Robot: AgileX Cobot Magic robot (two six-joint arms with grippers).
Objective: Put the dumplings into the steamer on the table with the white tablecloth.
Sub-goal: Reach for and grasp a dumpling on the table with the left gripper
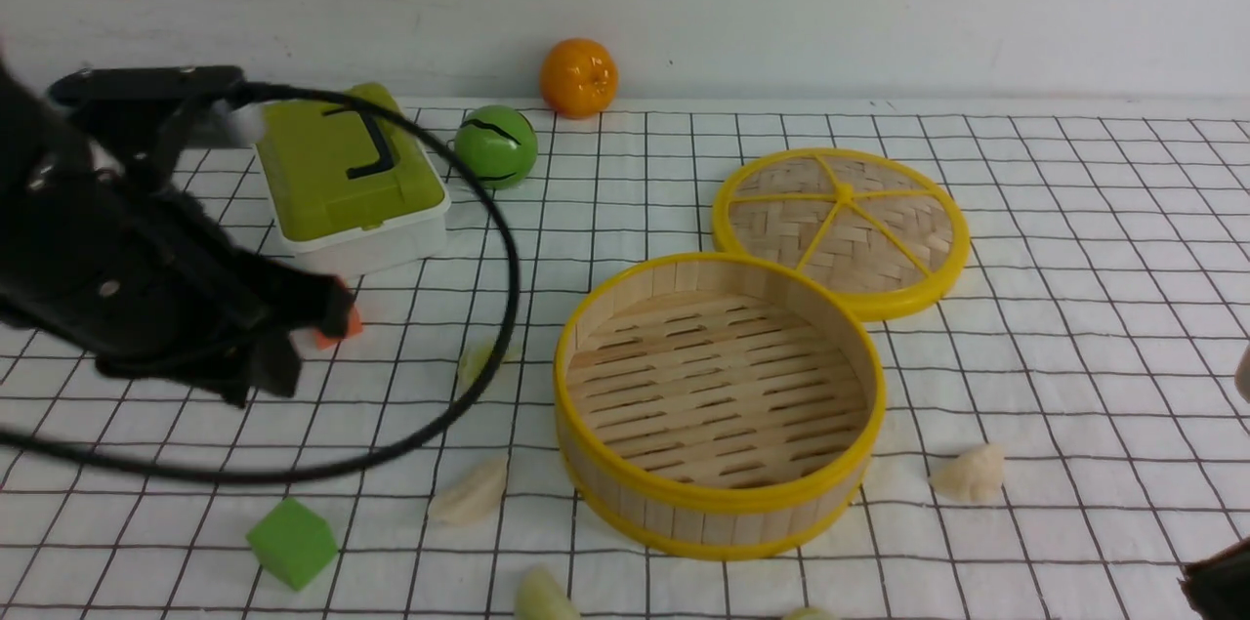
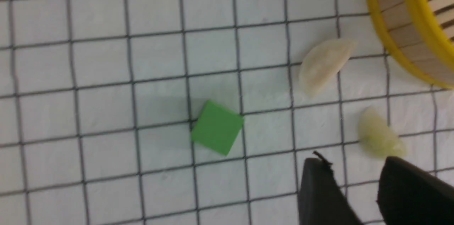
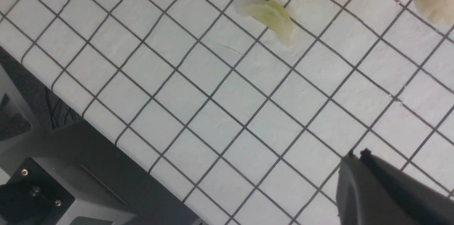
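across the tabletop covered in white cloth with a thin black grid, the round bamboo steamer with yellow rims sits upright, its slatted floor bare, with the flat woven lid with yellow spokes just behind it. around the steamer, on the cloth, lie five small pleated dumplings in cream and pale green, with a green foam cube near the left ones. the left jaws are spread and empty, the right jaws pressed together on nothing.
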